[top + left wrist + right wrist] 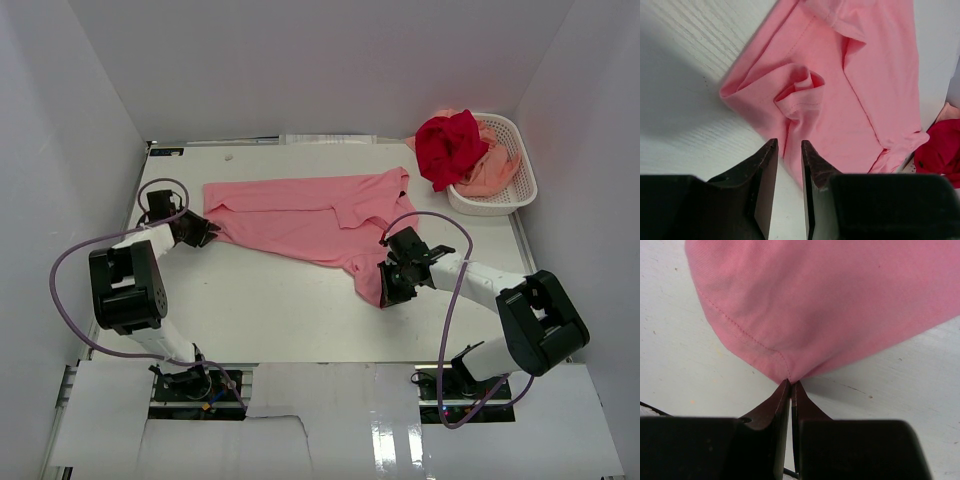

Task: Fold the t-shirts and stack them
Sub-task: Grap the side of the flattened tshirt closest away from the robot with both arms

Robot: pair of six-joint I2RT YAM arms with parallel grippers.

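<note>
right wrist: right gripper [791,384] tight on pink t-shirt [830,305], left gripper [789,145] narrowly open

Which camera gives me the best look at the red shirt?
The top view: the red shirt is in full view, heaped over the white basket's left rim with the peach shirt. The left wrist view catches only a piece of it at the right edge; the right wrist view shows none of it, just the pink shirt.
</note>
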